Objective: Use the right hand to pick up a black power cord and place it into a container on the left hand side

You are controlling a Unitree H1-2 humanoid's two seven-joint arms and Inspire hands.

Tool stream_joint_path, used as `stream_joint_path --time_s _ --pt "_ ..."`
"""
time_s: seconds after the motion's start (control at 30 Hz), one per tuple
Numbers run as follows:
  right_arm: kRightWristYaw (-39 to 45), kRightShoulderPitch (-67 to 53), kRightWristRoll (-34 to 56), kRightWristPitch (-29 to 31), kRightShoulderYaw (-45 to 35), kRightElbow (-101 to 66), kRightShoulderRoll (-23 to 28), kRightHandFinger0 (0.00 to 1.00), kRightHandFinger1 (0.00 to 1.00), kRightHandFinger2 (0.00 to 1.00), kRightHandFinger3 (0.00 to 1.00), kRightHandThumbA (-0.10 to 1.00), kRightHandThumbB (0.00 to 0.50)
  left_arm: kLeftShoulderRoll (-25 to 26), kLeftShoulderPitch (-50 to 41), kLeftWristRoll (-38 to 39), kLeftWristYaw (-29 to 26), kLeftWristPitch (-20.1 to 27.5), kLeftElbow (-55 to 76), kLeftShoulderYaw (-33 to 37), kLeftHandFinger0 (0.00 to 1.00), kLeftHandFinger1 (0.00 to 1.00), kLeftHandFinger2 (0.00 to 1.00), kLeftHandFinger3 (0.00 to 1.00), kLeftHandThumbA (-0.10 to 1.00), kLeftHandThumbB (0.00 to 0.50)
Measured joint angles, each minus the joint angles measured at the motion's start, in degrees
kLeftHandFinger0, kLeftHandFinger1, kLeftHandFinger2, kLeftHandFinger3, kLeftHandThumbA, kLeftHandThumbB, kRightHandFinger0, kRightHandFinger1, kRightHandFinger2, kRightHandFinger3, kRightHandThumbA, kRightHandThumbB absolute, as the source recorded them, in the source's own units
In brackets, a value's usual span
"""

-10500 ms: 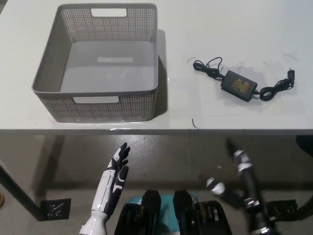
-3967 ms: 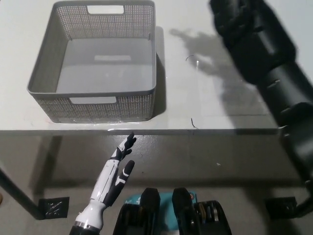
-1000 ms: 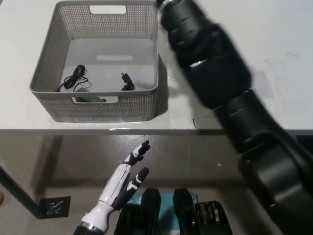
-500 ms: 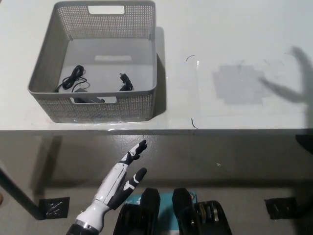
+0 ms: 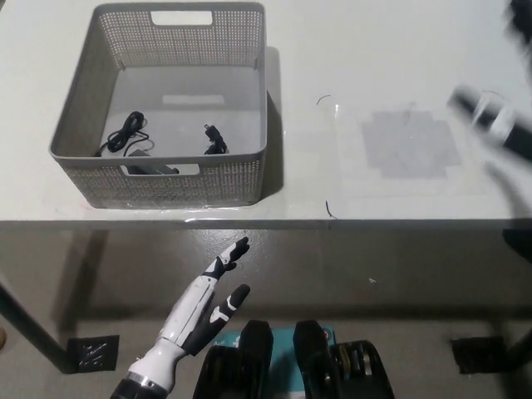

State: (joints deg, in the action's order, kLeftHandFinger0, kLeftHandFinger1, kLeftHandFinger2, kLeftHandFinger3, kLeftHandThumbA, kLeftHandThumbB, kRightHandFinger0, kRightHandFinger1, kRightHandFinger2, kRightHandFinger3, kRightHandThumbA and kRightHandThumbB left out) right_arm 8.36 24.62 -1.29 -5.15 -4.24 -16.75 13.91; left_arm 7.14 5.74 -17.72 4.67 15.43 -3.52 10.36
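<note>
The black power cord (image 5: 141,143) lies inside the grey perforated basket (image 5: 166,179), near its front wall, with coiled ends showing left and right. My black right arm (image 5: 497,125) is a motion-blurred streak at the right edge above the table; its hand cannot be made out. The white left hand (image 5: 208,303) hangs below the table's front edge at lower left, fingers spread and holding nothing.
The white table (image 5: 399,50) spreads to the right of the basket, its front edge (image 5: 332,221) crossing the middle of the picture. Below it is grey floor and a dark table foot (image 5: 91,353) at lower left.
The right arm has pulled away from over the basket to the right edge. The cord, lying on the table at the right at first, now rests in the basket. The left hand barely moved.
</note>
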Motion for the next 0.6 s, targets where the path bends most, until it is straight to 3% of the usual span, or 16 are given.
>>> stream_joint_path --time_s 0.17,0.2,0.3,0.37,0.5,0.6 --pt "1.33 -8.15 0.83 2.64 5.48 0.20 -3.25 1.00 1.00 1.00 1.00 1.00 0.491 -0.09 0.33 -0.03 -0.13 0.20 -0.29 -0.18 1.00 1.00 1.00 1.00 1.00 0.345" --pt "1.62 -9.74 0.85 3.18 6.68 1.07 -3.77 1.00 1.00 1.00 1.00 1.00 0.483 -0.15 0.43 -0.02 -0.14 0.25 -0.37 -0.22 1.00 1.00 1.00 1.00 1.00 0.322" --pt "2.32 -12.63 0.94 4.96 9.75 5.72 -5.14 1.00 1.00 1.00 1.00 1.00 0.477 -0.35 0.48 0.00 -0.35 0.48 -0.48 -0.50 1.00 1.00 1.00 1.00 1.00 0.329" --pt "2.71 -14.28 0.94 6.36 11.47 9.56 -6.09 1.00 1.00 1.00 1.00 1.00 0.425 -0.49 0.56 0.00 -0.57 0.68 -0.65 -0.71 1.00 1.00 1.00 1.00 1.00 0.314" --pt "3.55 -16.61 1.07 8.98 13.72 17.42 -7.97 1.00 1.00 1.00 1.00 1.00 0.389 -0.62 1.35 -0.01 -0.95 1.22 -1.43 -1.09 1.00 1.00 1.00 1.00 1.00 0.293" --pt "4.28 -17.37 1.65 11.85 14.51 23.78 -9.17 1.00 1.00 1.00 1.00 1.00 0.415 -0.65 2.14 -0.06 -1.23 1.88 -2.18 -1.35 1.00 1.00 1.00 1.00 1.00 0.296"
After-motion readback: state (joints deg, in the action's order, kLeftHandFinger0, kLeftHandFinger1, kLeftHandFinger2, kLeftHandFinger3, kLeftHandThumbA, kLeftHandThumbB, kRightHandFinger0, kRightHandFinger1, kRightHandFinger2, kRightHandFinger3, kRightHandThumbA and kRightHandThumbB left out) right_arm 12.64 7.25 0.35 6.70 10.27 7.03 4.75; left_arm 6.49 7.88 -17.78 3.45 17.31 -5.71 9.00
